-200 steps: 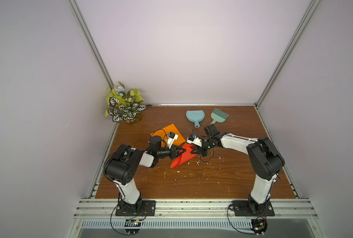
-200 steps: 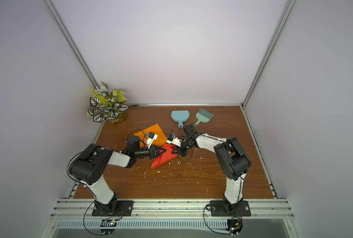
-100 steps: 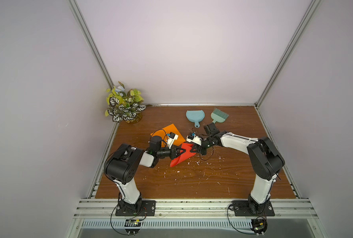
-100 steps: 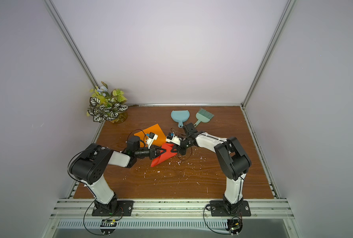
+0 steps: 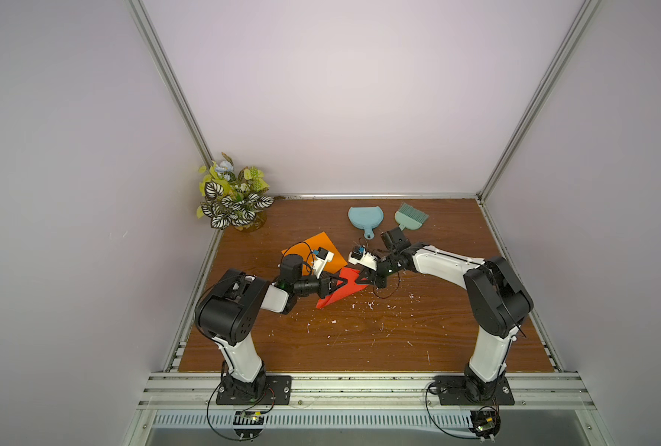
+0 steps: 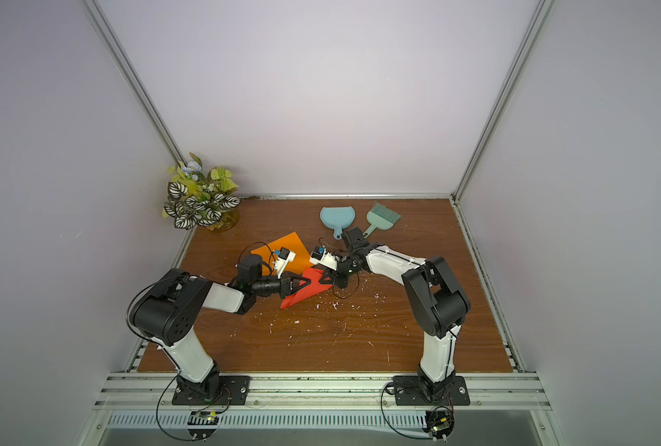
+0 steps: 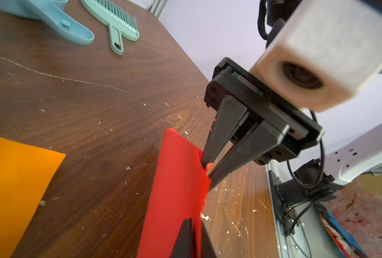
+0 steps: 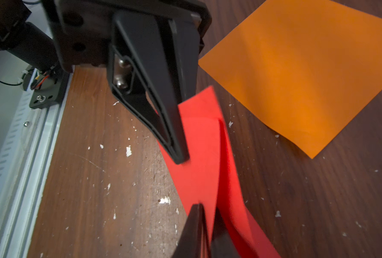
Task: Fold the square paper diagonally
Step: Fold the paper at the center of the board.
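The red square paper [image 5: 336,299] [image 6: 301,296] lies folded over on the wooden table, one end on the wood and the other lifted between my two grippers. My left gripper [image 5: 345,283] [image 7: 195,221] is shut on one raised edge of the paper [image 7: 174,178]. Facing it tip to tip, my right gripper [image 5: 356,285] [image 8: 207,208] pinches the paper [image 8: 199,174] at the opposite raised edge. Its narrow jaws show red between them. In the right wrist view the two layers stand apart in a loose curl.
An orange paper [image 5: 315,251] [image 8: 308,78] lies flat just behind the grippers. A blue dustpan [image 5: 364,218] and a green brush [image 5: 410,216] rest at the back, and a potted plant [image 5: 232,197] fills the back left corner. White scraps [image 5: 369,307] dot the table.
My left gripper's jaws have closed down on the red paper. Both arms stay nearly where they were, and the paper has shifted only slightly between them.
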Controlling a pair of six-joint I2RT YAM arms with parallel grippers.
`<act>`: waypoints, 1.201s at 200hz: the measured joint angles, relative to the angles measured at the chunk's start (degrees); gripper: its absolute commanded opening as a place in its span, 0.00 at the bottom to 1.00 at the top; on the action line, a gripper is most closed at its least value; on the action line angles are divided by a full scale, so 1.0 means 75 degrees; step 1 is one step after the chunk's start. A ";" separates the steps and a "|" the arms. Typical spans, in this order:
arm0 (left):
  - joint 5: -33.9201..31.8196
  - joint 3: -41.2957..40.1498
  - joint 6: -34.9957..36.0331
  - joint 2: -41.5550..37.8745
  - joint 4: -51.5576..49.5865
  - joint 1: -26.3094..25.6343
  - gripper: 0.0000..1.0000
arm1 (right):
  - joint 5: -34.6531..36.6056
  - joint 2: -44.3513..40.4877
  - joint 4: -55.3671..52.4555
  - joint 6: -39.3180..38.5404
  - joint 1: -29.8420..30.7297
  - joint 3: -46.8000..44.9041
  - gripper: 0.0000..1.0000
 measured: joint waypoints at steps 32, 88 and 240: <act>0.0003 0.0000 0.0015 0.0000 0.0000 0.0000 0.01 | -0.0248 0.0003 -0.0076 -0.0076 -0.0160 0.0000 0.24; 0.0015 0.0000 0.0163 -0.0023 0.0000 0.0000 0.01 | -0.0813 0.0012 -0.0519 -0.0280 -0.0469 0.0015 0.24; 0.0044 -0.0073 0.0431 -0.0216 0.0000 0.0000 0.01 | -0.1026 0.0446 -0.1329 -0.0545 -0.0469 0.0930 0.19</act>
